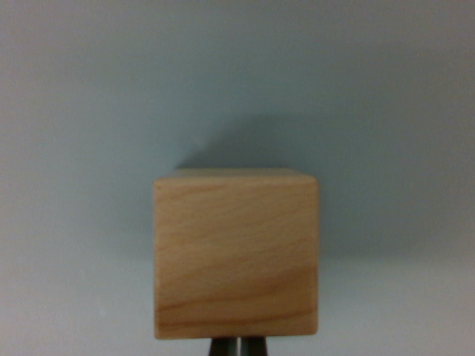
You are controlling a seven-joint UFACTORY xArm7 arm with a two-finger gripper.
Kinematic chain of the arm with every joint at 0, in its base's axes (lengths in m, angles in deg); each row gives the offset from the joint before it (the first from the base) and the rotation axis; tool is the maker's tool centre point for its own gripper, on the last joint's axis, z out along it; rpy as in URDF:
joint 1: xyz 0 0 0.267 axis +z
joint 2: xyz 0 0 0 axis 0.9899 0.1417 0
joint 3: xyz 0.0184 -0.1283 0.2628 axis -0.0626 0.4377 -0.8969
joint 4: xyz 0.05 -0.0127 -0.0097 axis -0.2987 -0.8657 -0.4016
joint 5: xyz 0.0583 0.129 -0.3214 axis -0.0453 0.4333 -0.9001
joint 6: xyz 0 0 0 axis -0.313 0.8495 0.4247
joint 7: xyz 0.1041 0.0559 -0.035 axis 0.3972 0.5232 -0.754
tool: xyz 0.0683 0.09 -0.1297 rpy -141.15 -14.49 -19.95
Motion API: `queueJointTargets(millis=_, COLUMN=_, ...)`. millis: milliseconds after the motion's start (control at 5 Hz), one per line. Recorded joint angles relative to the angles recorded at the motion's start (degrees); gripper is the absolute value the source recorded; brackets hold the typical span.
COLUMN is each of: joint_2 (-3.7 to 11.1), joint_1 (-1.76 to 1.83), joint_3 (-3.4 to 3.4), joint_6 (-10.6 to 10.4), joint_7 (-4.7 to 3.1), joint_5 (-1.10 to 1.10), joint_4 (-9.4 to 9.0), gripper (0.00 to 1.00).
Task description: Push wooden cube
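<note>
Only the pincer (238, 346) tips show at the wrist view's bottom edge, dark and pressed close together.

A plain, pale grey-blue worktop (89, 111) is seen filling the background from edge to edge. Its surface is shown smooth and unmarked, with no pattern or seam to be made out. A soft, darker shadow (260, 141) is cast across the centre of the frame, spreading up and toward the right. A lighter, warmer grey tone is seen along the lower part of the frame, at both the lower left and the lower right. The upper corners are rendered slightly dimmer, and the whole view is softly blurred.
</note>
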Motion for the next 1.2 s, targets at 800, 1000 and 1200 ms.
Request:
queueJointTargets(millis=800, joint_2=3.29, joint_1=-0.01, joint_3=0.2, joint_6=1.3, joint_7=-0.13, joint_5=-0.2, joint_4=4.56, gripper=1.0)
queueJointTargets(millis=1000, joint_2=3.29, joint_1=-0.01, joint_3=0.2, joint_6=1.3, joint_7=-0.13, joint_5=-0.2, joint_4=4.56, gripper=1.0)
queueJointTargets(millis=1200, joint_2=4.55, joint_1=-0.01, joint_3=0.28, joint_6=1.8, joint_7=-0.18, joint_5=-0.28, joint_4=6.3, gripper=1.0)
